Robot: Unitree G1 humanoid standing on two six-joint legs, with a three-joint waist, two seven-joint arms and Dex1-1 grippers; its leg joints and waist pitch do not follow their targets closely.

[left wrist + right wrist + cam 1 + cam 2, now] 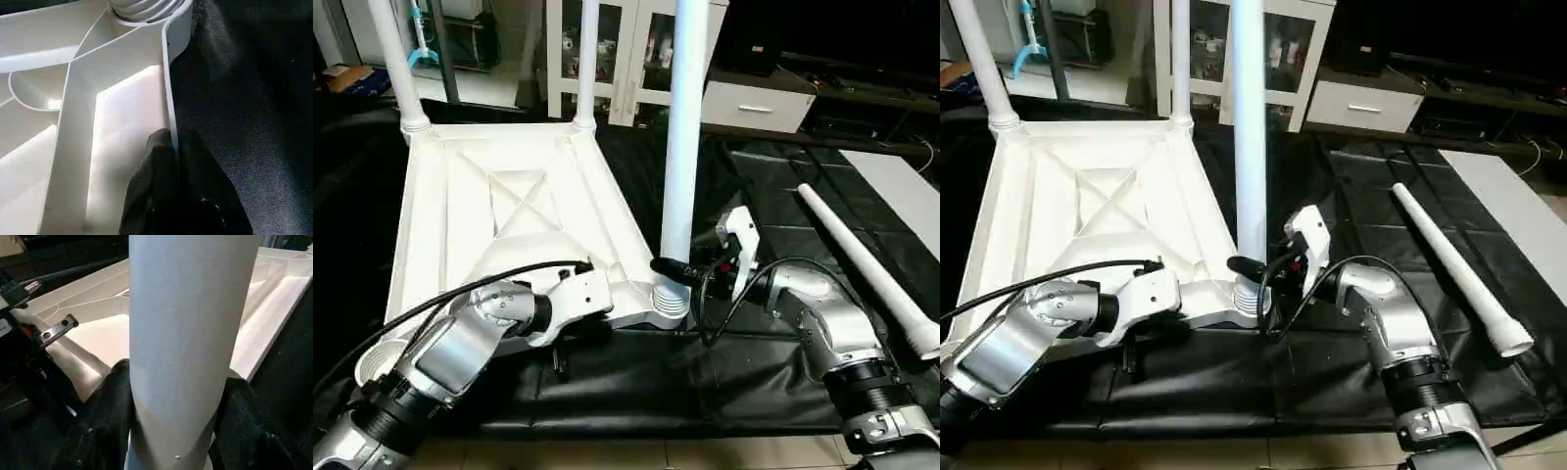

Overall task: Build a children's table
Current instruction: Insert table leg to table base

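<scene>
The white table top (460,196) lies upside down on a black mat, ribs facing up. Two legs (396,59) (587,59) stand upright in its far corner sockets. A third leg (685,127) stands upright in the near right socket (671,299). My right gripper (178,396) is shut on that leg just above the socket, one black finger (107,406) on each side of it. My left gripper (175,147) is shut on the thin rim of the top's near edge, close to that same corner. A loose leg (862,264) lies on the mat to the right.
The black mat (754,176) covers the table under the work. The near left socket (377,362) stands open. A white board (901,186) lies at the far right. Cabinets (617,49) and a white drawer unit (754,103) stand behind. Tiled floor (656,450) runs along the near edge.
</scene>
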